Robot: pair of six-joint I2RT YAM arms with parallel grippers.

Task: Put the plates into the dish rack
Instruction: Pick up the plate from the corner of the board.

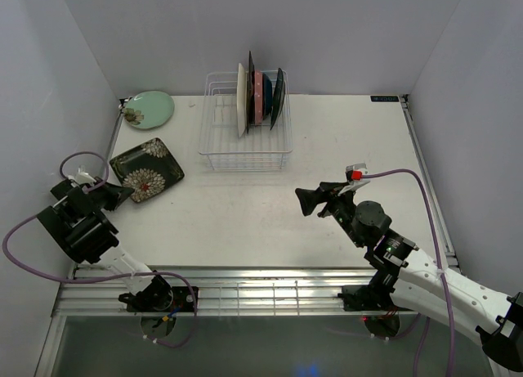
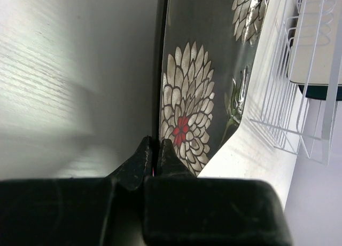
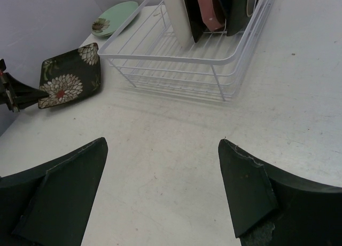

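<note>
My left gripper point(image 1: 122, 195) is shut on the near-left edge of the dark rectangular floral plate point(image 1: 147, 170). The left wrist view shows the fingertips point(image 2: 167, 149) pinching the plate's rim point(image 2: 203, 86). That plate lies at the table's left, also seen in the right wrist view point(image 3: 67, 80). The round pale green plate point(image 1: 149, 109) lies flat at the far left corner. The white wire dish rack point(image 1: 245, 154) stands at the back centre and holds several plates upright: white point(image 1: 242, 99), pink point(image 1: 258, 97), dark blue point(image 1: 267, 95). My right gripper point(image 1: 309, 201) is open and empty above bare table point(image 3: 163, 144).
The rack's left half point(image 3: 155, 48) has free slots. Grey walls close in the table on three sides. A purple cable point(image 1: 425, 189) trails from the right arm. The rack's corner also shows in the left wrist view point(image 2: 299, 96).
</note>
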